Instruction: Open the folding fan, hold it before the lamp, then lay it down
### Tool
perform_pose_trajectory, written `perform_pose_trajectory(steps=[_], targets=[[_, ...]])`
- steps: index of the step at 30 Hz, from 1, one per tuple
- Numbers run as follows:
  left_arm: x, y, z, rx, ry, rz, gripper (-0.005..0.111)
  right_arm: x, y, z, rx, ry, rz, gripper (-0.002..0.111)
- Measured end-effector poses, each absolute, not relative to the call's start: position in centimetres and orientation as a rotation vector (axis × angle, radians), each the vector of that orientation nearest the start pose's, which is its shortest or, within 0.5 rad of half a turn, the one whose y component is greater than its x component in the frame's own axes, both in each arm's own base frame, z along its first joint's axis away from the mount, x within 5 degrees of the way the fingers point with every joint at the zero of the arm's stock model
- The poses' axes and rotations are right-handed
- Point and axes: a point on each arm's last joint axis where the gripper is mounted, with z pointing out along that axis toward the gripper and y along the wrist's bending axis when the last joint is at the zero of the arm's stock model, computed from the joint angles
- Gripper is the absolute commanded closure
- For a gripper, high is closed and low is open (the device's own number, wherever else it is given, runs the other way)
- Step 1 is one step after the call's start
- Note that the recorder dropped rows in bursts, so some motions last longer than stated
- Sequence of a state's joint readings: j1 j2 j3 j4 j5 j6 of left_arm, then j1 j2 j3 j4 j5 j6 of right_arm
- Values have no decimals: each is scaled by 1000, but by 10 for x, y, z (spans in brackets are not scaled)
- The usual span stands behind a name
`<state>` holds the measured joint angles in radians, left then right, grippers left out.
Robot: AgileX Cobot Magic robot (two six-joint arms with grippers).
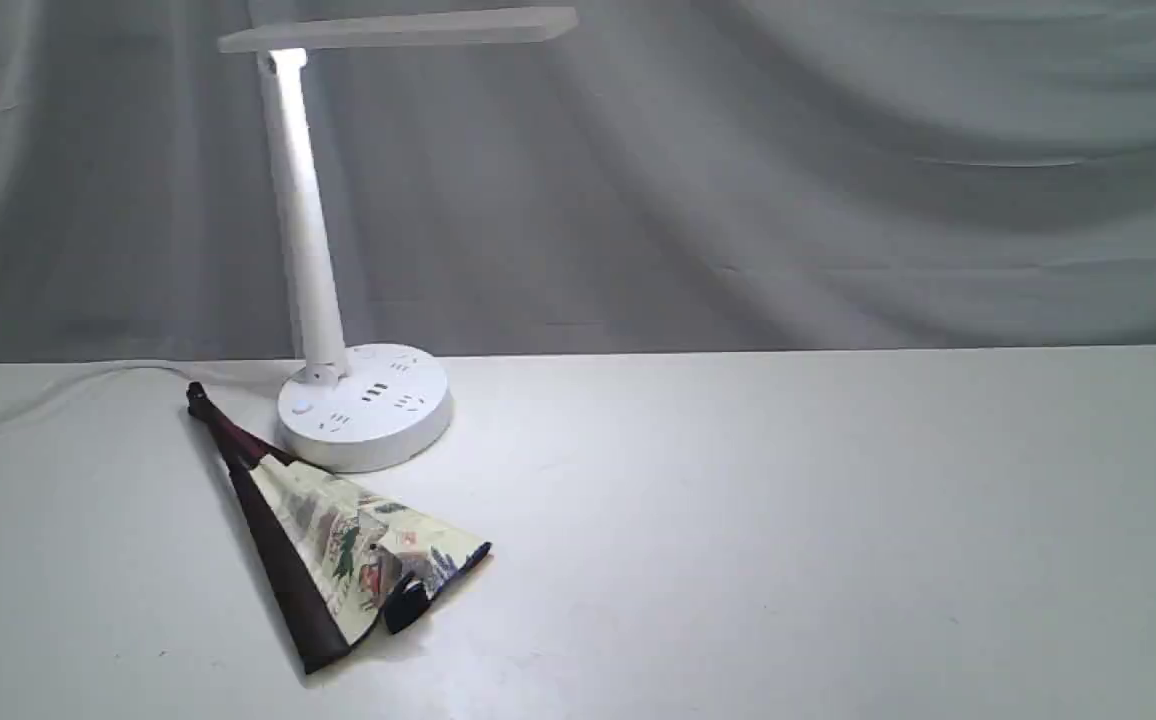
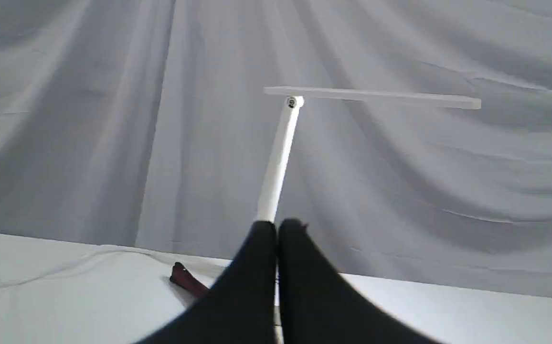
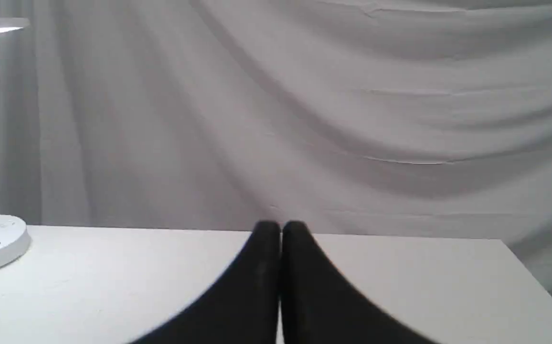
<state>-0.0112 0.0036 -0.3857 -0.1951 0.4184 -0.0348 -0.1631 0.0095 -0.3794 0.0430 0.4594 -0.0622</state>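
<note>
The folding fan [image 1: 333, 540] lies partly spread on the white table, left of centre, its maroon pivot end pointing toward the back left and its painted cream leaf crumpled at the near end. Right behind it stands the lit white lamp [image 1: 303, 230] on its round base [image 1: 366, 405]. Neither arm shows in the exterior view. In the left wrist view my left gripper [image 2: 277, 227] is shut and empty, with the lamp stem [image 2: 278, 157] behind it and the fan's maroon tip [image 2: 185, 279] beside it. My right gripper [image 3: 281, 227] is shut and empty over bare table.
A white cable [image 1: 58, 395] runs from the lamp base to the left along the table's back. A grey draped cloth [image 1: 788, 180] hangs behind the table. The table's right end and edge [image 3: 534, 282] show in the right wrist view.
</note>
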Motion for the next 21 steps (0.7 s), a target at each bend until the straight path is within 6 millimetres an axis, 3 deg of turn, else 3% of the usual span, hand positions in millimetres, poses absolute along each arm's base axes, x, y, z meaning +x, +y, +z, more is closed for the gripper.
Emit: perform_pose_trajectory(steps=[10, 17, 21], targets=[[56, -6, 309, -123, 1610, -234, 99, 77, -11, 285, 121, 1884, -105, 107], [91, -7, 335, -133, 1721, -232, 87, 112, -16, 312, 129, 1969, -96, 91], [120, -8, 331, -148, 1833, -229, 79, 130, -19, 323, 131, 2005, -93, 81]])
